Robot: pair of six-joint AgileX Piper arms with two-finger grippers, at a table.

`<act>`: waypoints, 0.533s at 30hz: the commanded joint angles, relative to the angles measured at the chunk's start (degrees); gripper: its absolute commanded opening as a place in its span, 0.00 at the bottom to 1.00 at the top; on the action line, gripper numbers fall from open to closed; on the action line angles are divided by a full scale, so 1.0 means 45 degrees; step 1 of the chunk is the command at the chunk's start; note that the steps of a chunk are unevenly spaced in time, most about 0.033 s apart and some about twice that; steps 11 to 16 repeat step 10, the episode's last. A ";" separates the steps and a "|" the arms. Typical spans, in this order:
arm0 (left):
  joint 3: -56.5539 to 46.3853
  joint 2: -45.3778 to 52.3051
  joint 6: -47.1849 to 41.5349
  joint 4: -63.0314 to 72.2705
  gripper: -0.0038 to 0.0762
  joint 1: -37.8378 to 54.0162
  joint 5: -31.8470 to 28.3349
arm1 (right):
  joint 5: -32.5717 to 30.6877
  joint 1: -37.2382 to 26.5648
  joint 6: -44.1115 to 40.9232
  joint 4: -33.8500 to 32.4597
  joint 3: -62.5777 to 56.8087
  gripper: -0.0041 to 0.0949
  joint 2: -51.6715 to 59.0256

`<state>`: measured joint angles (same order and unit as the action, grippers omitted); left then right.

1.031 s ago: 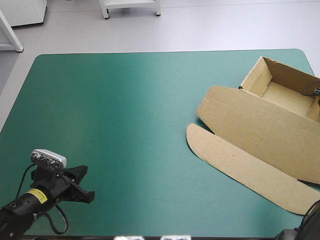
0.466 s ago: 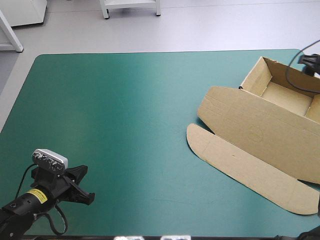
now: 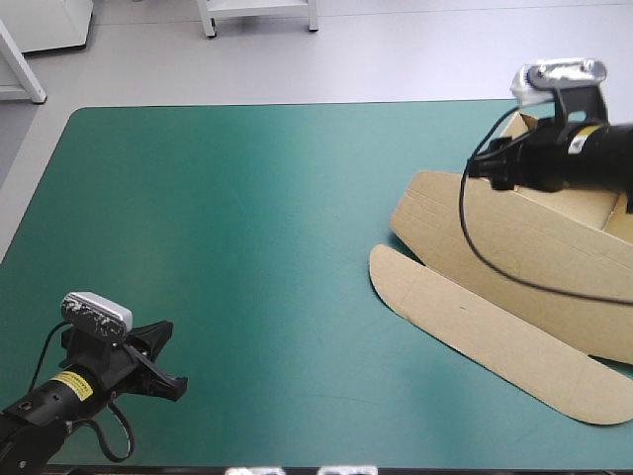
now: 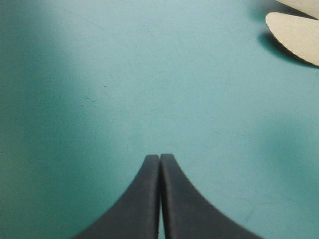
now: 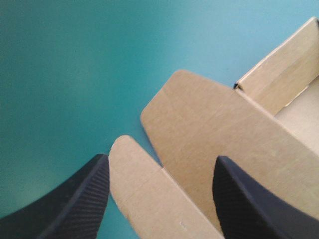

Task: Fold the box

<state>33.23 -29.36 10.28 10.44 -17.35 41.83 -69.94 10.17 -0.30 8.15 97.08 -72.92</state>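
Box [image 3: 514,262] at the right of the teal-green cover [image 3: 247,218]: tray walls [image 5: 279,64] up, lid [image 3: 445,218] and rounded flap [image 3: 475,332] flat on it. My right gripper [image 5: 160,164] hangs over the lid, fingers spread; my left gripper [image 4: 160,158] is pressed shut, well apart at the near-left corner. Risk: nothing pins the tray, so a shallow scoop may skid it rightward; my right gripper is still high above the table.

The table [image 3: 247,247] has a teal-green cover. On it lies the brown box [image 3: 445,228]. The box's open tray stands toward the table's far right corner. In front of the tray the lid lies flat on the cover, its rounded flap [image 3: 475,327] farthest from the tray.
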 commanded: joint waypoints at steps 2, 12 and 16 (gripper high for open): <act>0.0312 -0.0066 0.0058 0.0231 0.04 -0.0087 -0.0963 | 0.2875 0.0899 -0.0074 0.0040 -0.3600 0.61 0.2484; 0.0312 -0.0066 0.0553 0.0260 0.04 -0.0087 -0.1206 | 0.6440 0.1539 0.2336 0.1997 -1.0313 0.61 0.6593; 0.0312 -0.0066 0.0553 0.0260 0.04 -0.0087 -0.1206 | 0.6440 0.1539 0.2336 0.1997 -1.0313 0.61 0.6593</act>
